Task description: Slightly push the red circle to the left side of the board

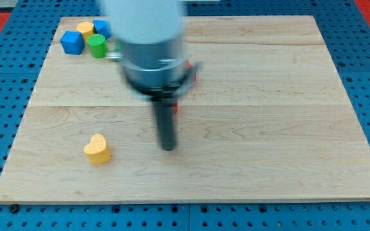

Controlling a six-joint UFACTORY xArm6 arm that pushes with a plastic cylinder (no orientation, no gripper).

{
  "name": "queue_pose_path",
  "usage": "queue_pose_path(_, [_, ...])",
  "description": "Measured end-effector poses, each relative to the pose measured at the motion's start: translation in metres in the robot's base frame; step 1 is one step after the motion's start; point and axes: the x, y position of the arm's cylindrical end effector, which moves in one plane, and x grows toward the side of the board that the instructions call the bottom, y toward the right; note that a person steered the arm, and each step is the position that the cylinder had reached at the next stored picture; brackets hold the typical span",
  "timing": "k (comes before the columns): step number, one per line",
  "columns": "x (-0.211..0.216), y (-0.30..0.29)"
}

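- We see only slivers of red just beside our rod (167,119): a small patch at the rod's right edge (176,108) and another further up by the arm's grey body; we cannot tell whether either is the red circle, nor make out its shape, since the arm hides most of it.
- That red sits near the middle of the wooden board (288,128), slightly toward the view's top.
- My tip (167,148) rests low on the board, a little below the lower red patch in the view and seemingly apart from it; whether the rod touches the red further up we cannot tell.
- Our rod has no jaws and holds nothing.
- The yellow heart block (97,149) lies to the view's left of the tip, well apart from it, near the board's bottom-left.
- In the top-left corner sits a cluster: a blue cube (72,42), a green cylinder (96,45), a yellow block (85,28) and a second blue block (102,27), all close together.
- A trace of green (117,46) shows at the arm's left edge, mostly hidden.
- The board lies on a blue pegboard surface (5,77).
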Motion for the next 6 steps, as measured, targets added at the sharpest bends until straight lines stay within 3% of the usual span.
queue_pose_path(1, [-0.049,0.032])
queue_pose_path(2, [-0.092,0.023])
queue_pose_path(3, [-0.108,-0.031])
queue_pose_path(4, [-0.105,-0.041])
queue_pose_path(5, [-0.093,0.013])
queue_pose_path(6, [-0.093,-0.022])
